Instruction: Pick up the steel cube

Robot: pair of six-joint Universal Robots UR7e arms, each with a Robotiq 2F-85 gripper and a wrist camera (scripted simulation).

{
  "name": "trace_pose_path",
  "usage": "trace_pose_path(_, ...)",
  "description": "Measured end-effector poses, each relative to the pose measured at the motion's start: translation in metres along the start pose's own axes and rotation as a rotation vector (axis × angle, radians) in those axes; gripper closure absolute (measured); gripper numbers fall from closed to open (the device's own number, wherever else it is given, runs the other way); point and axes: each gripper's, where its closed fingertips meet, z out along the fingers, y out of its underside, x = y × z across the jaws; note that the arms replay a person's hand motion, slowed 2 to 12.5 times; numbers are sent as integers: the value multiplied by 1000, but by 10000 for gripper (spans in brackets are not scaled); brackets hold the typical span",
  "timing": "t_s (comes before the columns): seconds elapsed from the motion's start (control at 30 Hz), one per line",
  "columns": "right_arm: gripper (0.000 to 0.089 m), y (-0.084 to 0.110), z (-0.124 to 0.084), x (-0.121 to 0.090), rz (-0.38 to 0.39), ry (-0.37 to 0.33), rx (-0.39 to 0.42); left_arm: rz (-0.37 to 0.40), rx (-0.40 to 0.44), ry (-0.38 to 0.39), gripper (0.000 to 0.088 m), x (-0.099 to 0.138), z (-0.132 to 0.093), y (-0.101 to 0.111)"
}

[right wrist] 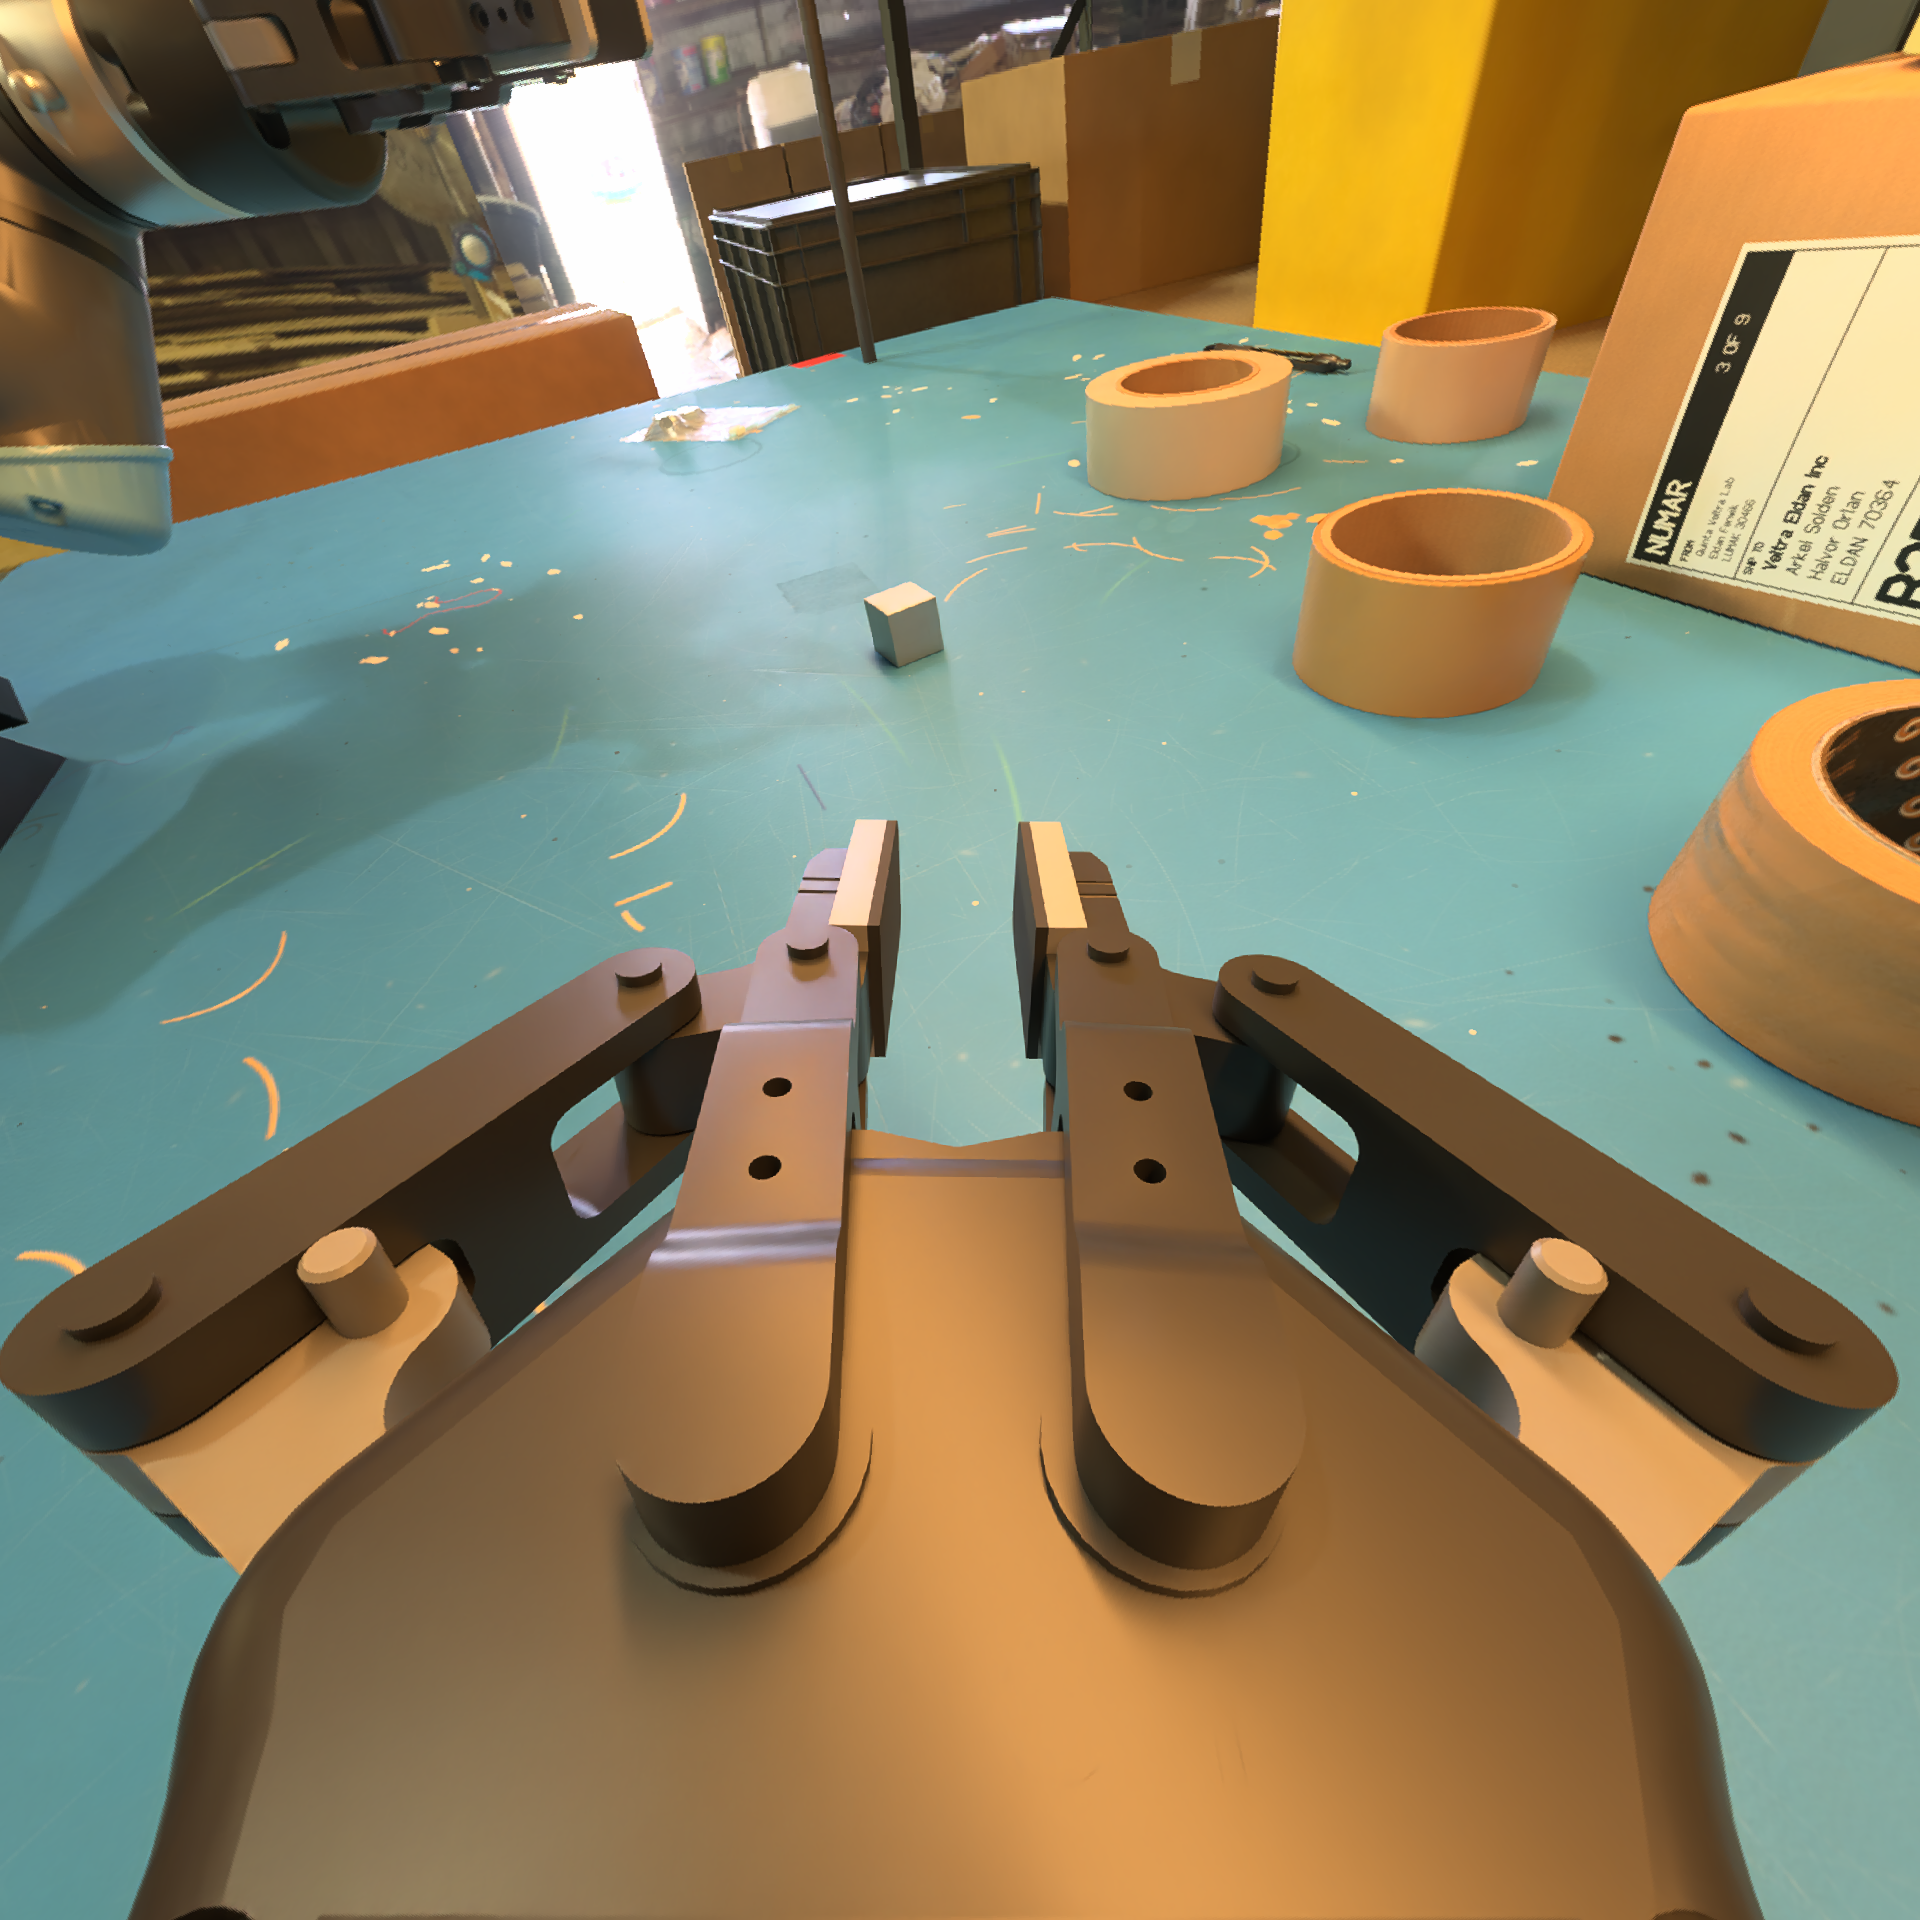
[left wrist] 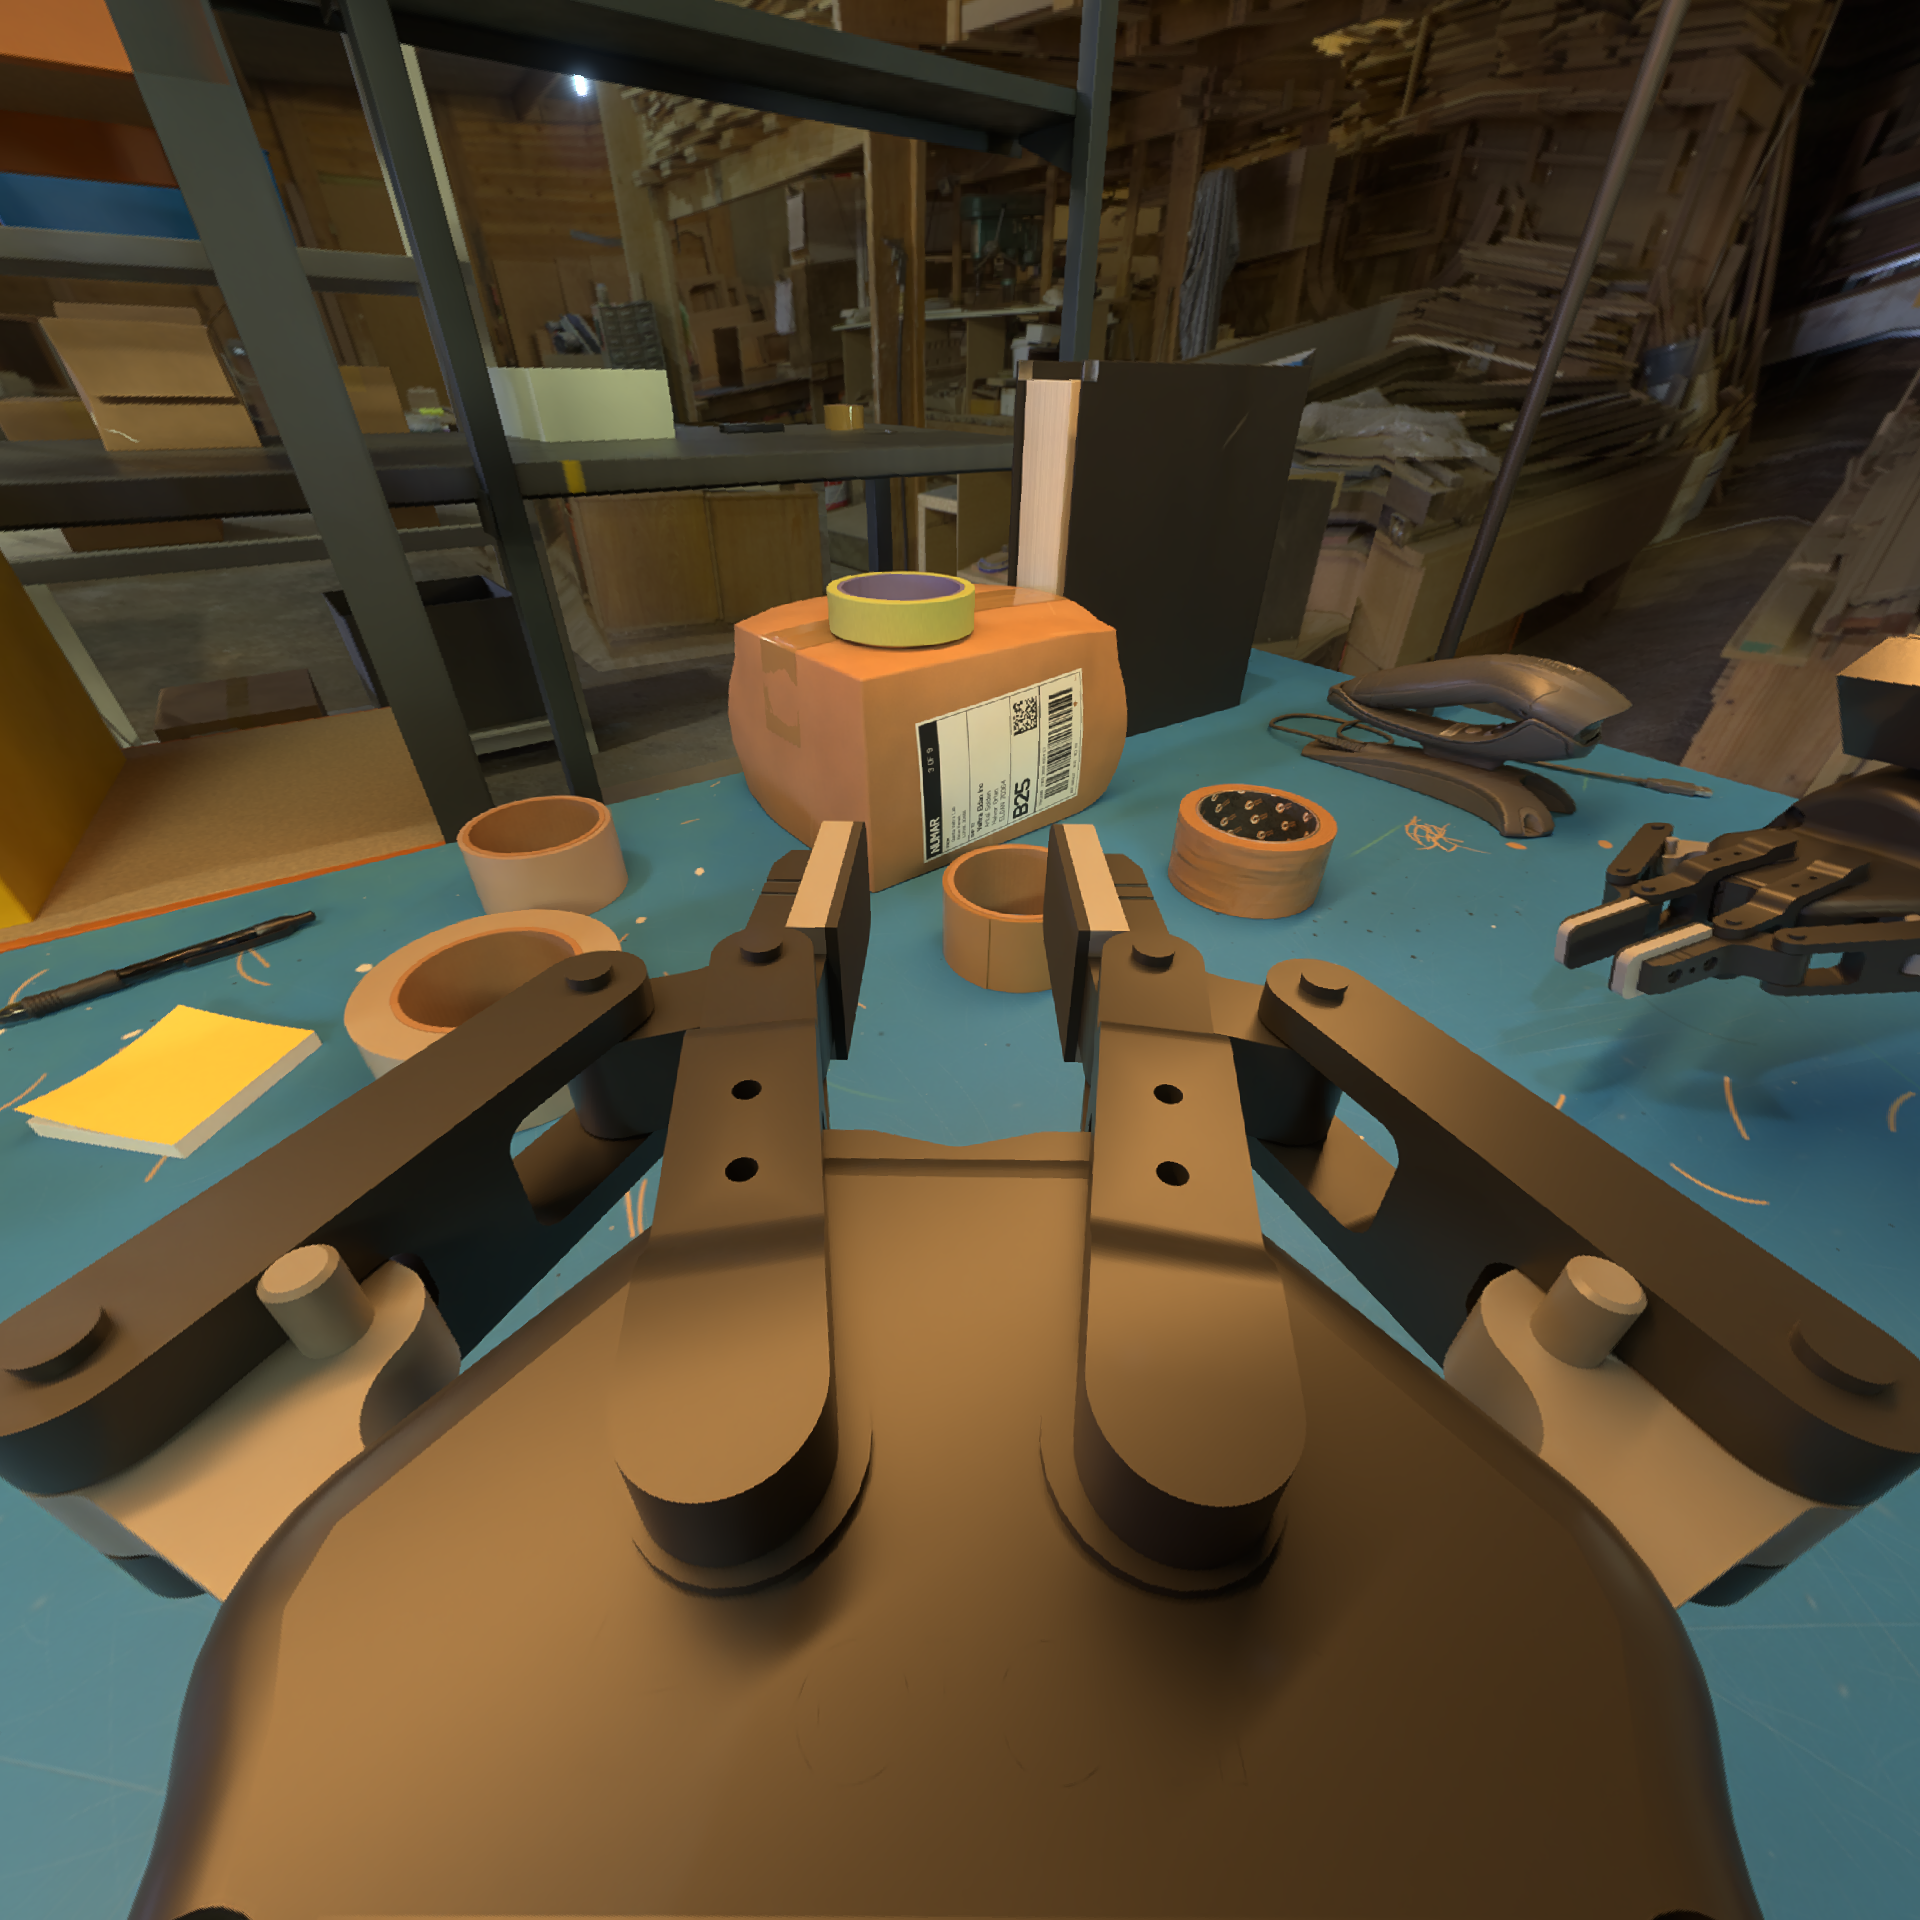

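- Two grippers were in play, and neither held anything: the right gripper (right wrist: 956, 842) had its jaws apart with only bare mat between them, and the left gripper (left wrist: 958, 847) likewise stood parted and empty.
- The steel cube (right wrist: 904, 623) sat alone on the teal mat (right wrist: 520, 831), ahead of the right gripper and slightly to its left, well apart from the fingertips. It did not show in the left wrist view at all.
- The gap between the right jaws looked only moderately wider than the cube, so a small sideways error on approach could have let one finger (right wrist: 868, 883) strike the top or nudge the cube away instead of straddling it.
- The cube stood only a little askew to the gripper; closing across its corners rather than flat faces would probably have twisted it or squeezed it out.
- Being small, smooth and probably dense, it might have slipped from a shallow pinch during the lift.
- A low descent risked the fingertips scraping the mat.
- The nearest tape roll (right wrist: 1439, 603) stood to the right of the cube, probably clear of a straight approach.
- The left arm (right wrist: 83, 260) hung near the cube's far side, so a long reach could have brought the two arms close.
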Motion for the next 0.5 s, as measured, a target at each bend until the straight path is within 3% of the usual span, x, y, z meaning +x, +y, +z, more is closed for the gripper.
trace_pose_path(0.5, 690, -1, 0, 0, 0, 4, 4, 15, -42, -26, 567, -8, -7, 8)
